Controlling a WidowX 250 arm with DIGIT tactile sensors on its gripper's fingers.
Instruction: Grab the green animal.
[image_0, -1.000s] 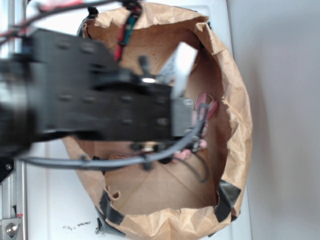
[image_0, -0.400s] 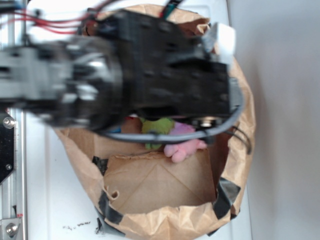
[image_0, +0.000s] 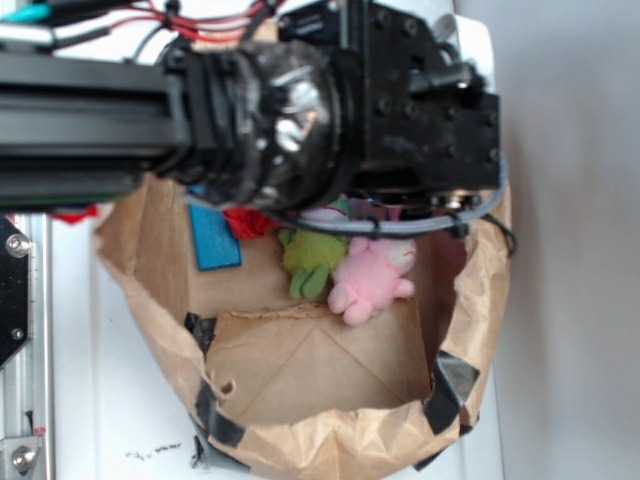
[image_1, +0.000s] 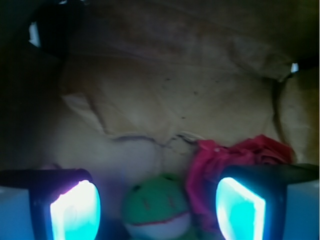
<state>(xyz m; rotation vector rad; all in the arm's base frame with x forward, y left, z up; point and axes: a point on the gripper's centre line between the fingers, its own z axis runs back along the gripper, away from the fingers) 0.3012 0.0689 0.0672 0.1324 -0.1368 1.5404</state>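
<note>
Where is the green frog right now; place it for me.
In the exterior view the green frog lies inside the paper bag, touching the pink bunny. In the wrist view it sits between the open gripper fingers.

A white tabletop (image_0: 120, 400) carries a brown paper bag (image_0: 330, 440), its rim rolled down and patched with black tape. Small dark specks (image_0: 155, 453) lie on the white surface just beside the bag's near corner.
</note>
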